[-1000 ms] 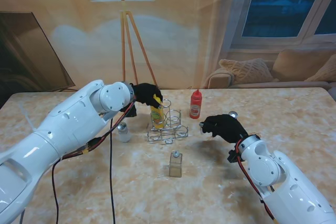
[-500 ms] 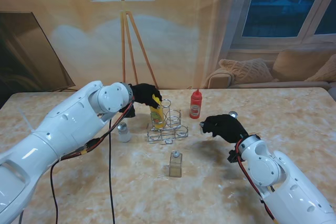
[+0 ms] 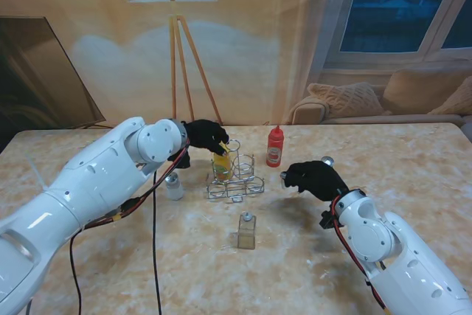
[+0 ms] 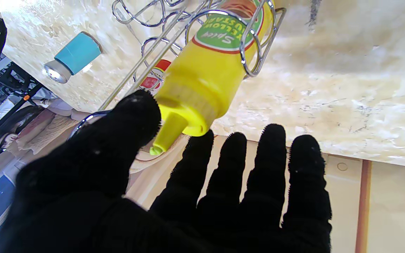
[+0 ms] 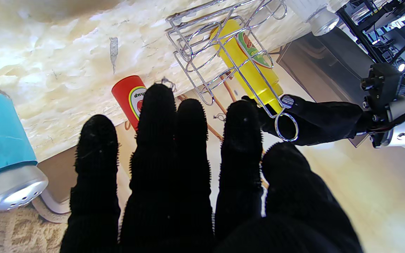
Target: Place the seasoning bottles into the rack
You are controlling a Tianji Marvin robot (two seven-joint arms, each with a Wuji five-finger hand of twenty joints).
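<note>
The yellow mustard bottle (image 3: 221, 165) stands in a ring of the wire rack (image 3: 237, 188), leaning a little. My left hand (image 3: 205, 136) hovers at its top, open; in the left wrist view the nozzle of the mustard bottle (image 4: 202, 80) sits between thumb and forefinger without being gripped. A red ketchup bottle (image 3: 274, 147) stands to the right, beyond the rack. A blue-labelled shaker (image 5: 2, 137) stands beside my right hand (image 3: 313, 178), which is open and holds nothing. A white shaker (image 3: 174, 186) and a clear shaker (image 3: 246, 232) stand on the table.
The marble table (image 3: 110, 271) runs wide on both sides. A floor lamp (image 3: 177, 42) and a sofa (image 3: 383, 101) stand beyond its far edge. Cables (image 3: 155, 241) hang from my left arm over the table.
The left hand has let go of the mustard bottle; the bottle now rests in the rack ring. The right arm has not moved.
</note>
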